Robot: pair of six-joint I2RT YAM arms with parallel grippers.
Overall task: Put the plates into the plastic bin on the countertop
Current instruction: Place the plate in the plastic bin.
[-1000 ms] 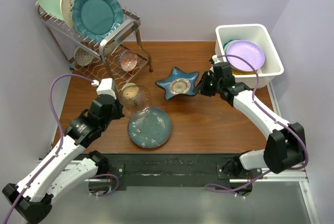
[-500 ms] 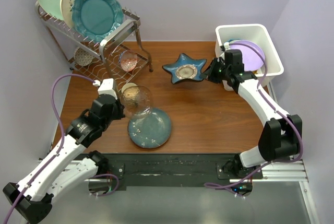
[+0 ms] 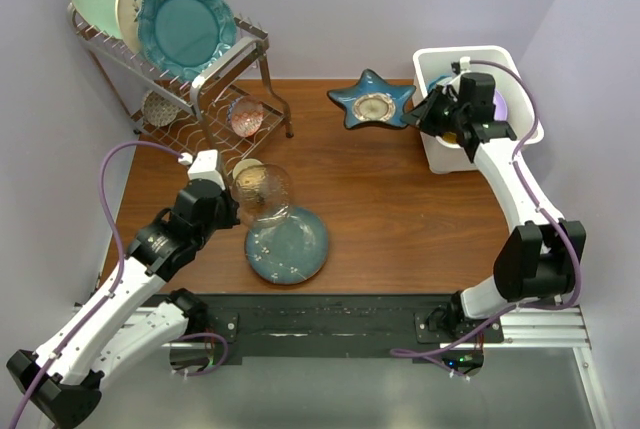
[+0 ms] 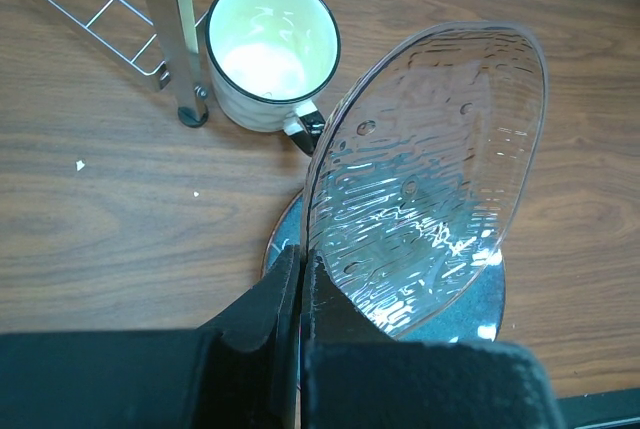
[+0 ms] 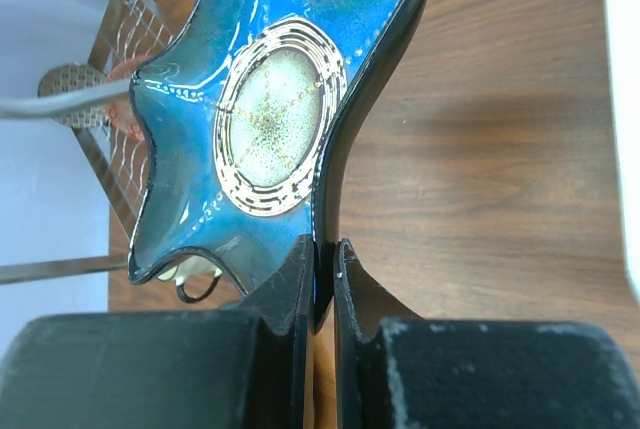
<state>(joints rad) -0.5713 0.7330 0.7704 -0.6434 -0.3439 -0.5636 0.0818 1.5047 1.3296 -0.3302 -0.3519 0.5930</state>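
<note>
Top external: left hand [image 3: 233,211] grips clear plate [image 3: 263,193], right hand [image 3: 419,113] star plate [image 3: 372,104].

jaws pinch blue star plate [image 5: 270,119], apparently above countertop [image 5: 480,179].

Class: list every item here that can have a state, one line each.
clear plate, held tilted over the teal plate.
left gripper, shut on the clear plate's rim.
star plate, held up beside the plastic bin.
right gripper, shut on the star plate's edge.
teal plate, flat on the countertop.
lavender plate, lying in the bin.
cup, upright, empty.
rack plates, standing upright in the rack.
</note>
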